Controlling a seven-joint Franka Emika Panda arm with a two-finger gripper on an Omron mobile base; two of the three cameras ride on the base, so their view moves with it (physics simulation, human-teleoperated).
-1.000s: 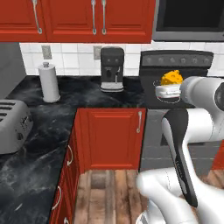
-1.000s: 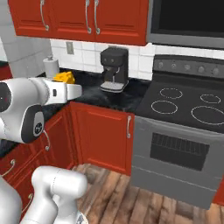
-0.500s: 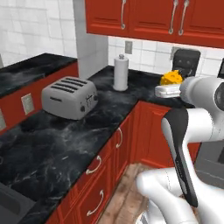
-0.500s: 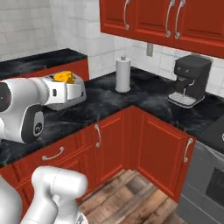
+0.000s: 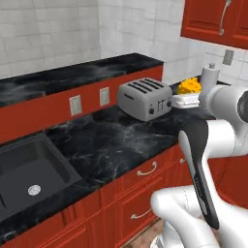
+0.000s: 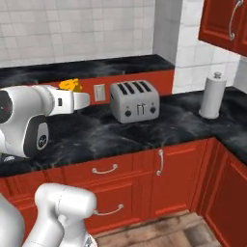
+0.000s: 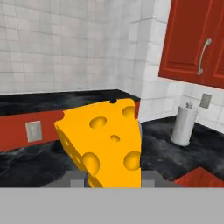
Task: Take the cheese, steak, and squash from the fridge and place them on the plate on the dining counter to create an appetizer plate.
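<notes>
Clearly, the cheese (image 7: 106,141) is gripped between the fingers (image 7: 112,177) and is carried in the air above the black bench (image 6: 144,128). Behind it on that bench a silver toaster (image 6: 134,100) is seen, and farther off a paper towel roll (image 6: 212,95) is set near the tiled wall (image 7: 52,48).
</notes>
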